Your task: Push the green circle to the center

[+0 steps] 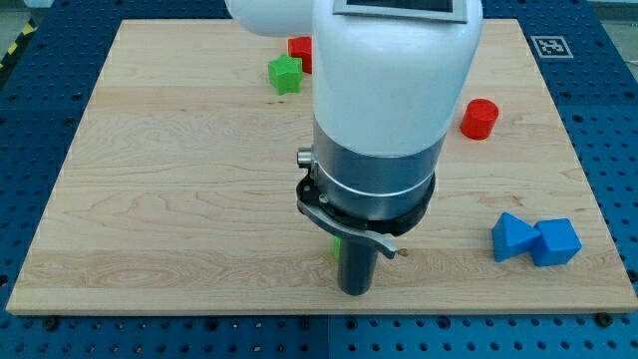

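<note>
the arm fills the middle of the view, nearest the camera: a big white housing, a grey collar, a black ring, then a dark cylinder running down toward the view's bottom. my tip itself cannot be made out; the dark cylinder hides the rod's lower end, so where it touches the board is not clear. there is no claw on this arm, so nothing to call apart or together.

just at the cylinder's left edge a thin sliver of green peeks out, most of it hidden behind the arm. its shape cannot be told from what shows, so whether it is the green circle i cannot say. it sits well below the board's middle.

the surface is a pale wooden board with visible grain, lying on a blue perforated table.

near the view's top a green star-like block sits just beside a red block half hidden by the arm. a red cylinder stands at the right. two blue blocks touch at lower right. a black-and-white marker sits at the top right corner.
</note>
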Controlling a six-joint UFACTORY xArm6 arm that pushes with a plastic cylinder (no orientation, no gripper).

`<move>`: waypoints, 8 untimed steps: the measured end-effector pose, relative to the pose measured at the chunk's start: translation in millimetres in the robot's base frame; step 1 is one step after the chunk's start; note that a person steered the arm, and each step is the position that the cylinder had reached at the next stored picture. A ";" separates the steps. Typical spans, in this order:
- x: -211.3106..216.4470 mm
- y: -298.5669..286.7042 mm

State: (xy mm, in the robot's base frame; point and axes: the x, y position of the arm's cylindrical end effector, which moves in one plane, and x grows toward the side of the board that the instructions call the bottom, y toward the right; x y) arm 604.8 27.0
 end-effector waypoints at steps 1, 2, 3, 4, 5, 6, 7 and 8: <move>0.0 0.0; -5.7 0.0; -22.1 0.0; -40.2 0.7; -63.5 0.7; -90.1 0.7; -118.3 1.0; -147.4 6.1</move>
